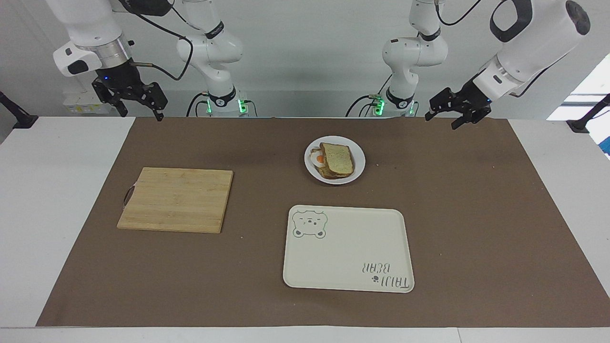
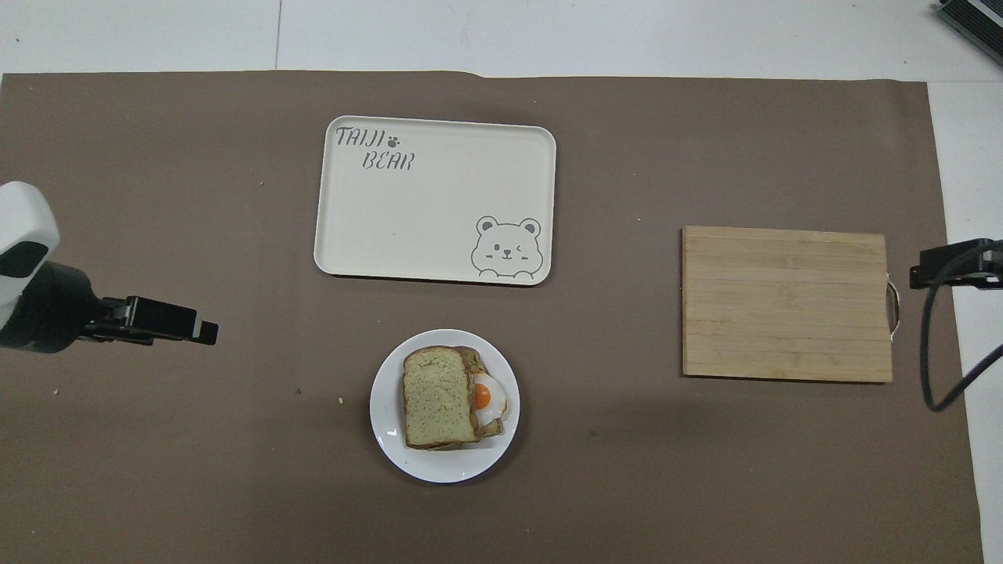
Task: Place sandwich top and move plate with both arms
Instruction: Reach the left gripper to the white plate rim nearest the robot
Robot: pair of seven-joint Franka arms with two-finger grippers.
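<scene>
The sandwich top [image 1: 337, 158] [image 2: 436, 395], a pale speckled slice with brown crust, lies on a lower slice bearing a fried egg [image 2: 484, 395]. Both rest on the small white plate [image 1: 358, 155] [image 2: 392, 439], with part of the egg showing beside the top slice. My left gripper [image 1: 441, 121] [image 2: 205, 332] hangs open and empty over the brown mat, toward the left arm's end of the table from the plate. My right gripper [image 1: 142, 116] [image 2: 921, 276] hangs open and empty over the white table at the mat's edge, beside the cutting board's handle.
A cream rectangular tray [image 1: 348, 252] [image 2: 423, 211] with a bear drawing lies farther from the robots than the plate. A wooden cutting board [image 1: 176, 199] [image 2: 786, 301] lies toward the right arm's end. A brown mat [image 2: 235, 470] covers the table.
</scene>
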